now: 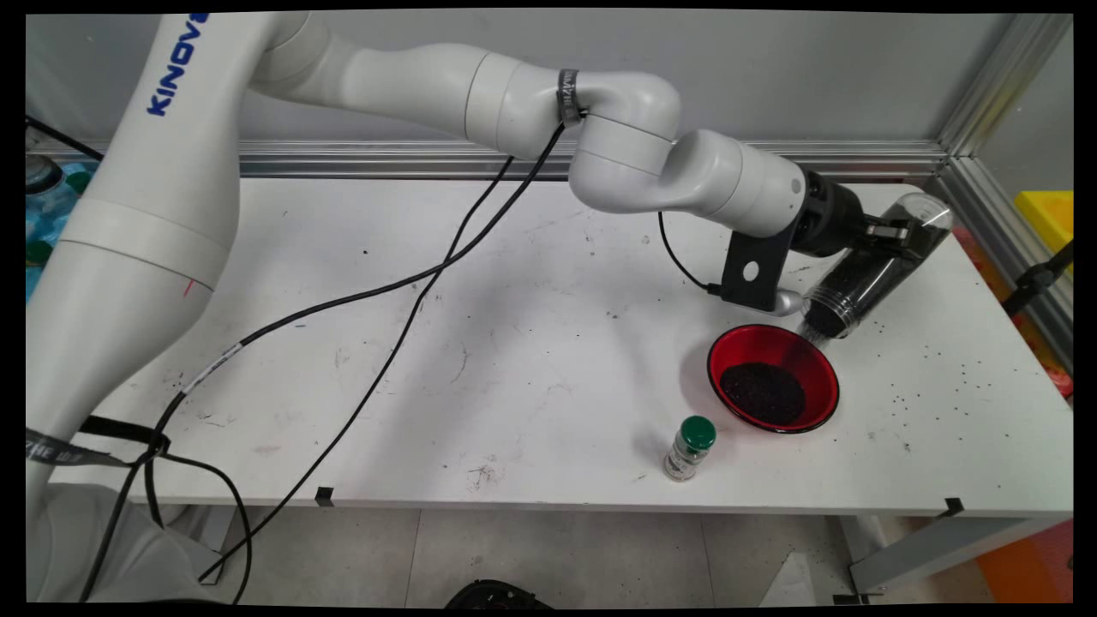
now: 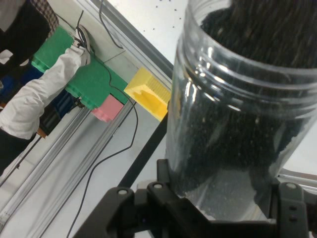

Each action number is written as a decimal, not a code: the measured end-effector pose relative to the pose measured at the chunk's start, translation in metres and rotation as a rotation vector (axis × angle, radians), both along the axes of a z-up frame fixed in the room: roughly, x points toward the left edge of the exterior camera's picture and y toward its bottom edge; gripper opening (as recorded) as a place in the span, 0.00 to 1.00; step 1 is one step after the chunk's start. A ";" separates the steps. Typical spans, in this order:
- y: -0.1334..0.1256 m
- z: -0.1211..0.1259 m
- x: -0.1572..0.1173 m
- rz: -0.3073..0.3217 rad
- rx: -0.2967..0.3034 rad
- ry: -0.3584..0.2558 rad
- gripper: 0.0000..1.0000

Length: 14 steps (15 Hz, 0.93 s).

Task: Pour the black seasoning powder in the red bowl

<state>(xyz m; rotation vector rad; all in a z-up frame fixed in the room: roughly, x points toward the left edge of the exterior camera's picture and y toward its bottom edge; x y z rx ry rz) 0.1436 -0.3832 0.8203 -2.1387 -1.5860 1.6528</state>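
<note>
On the tabletop [image 1: 514, 343], close to the front edge and right of the middle, stands a small bottle with a green cap [image 1: 690, 447]. Just right of it, a little further back, sits a red bowl [image 1: 772, 378] with a heap of tiny black grains inside. Over the bowl's back right rim hangs a clear jar [image 1: 874, 270], tipped mouth-down, and grains seem to be falling out, though that is hard to see. To pour well, keep the mouth over the bowl and tip slowly, since some grains already lie near the right edge. The gripper [image 1: 891, 230] is squeezed around the jar, fingers only as wide as its body.
</note>
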 end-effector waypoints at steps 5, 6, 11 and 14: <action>0.001 0.001 0.001 0.001 0.004 0.001 0.00; 0.001 0.001 0.001 0.002 0.005 0.001 0.00; 0.001 0.001 0.002 0.005 0.011 0.003 0.00; 0.002 0.002 0.003 0.007 0.015 0.004 0.00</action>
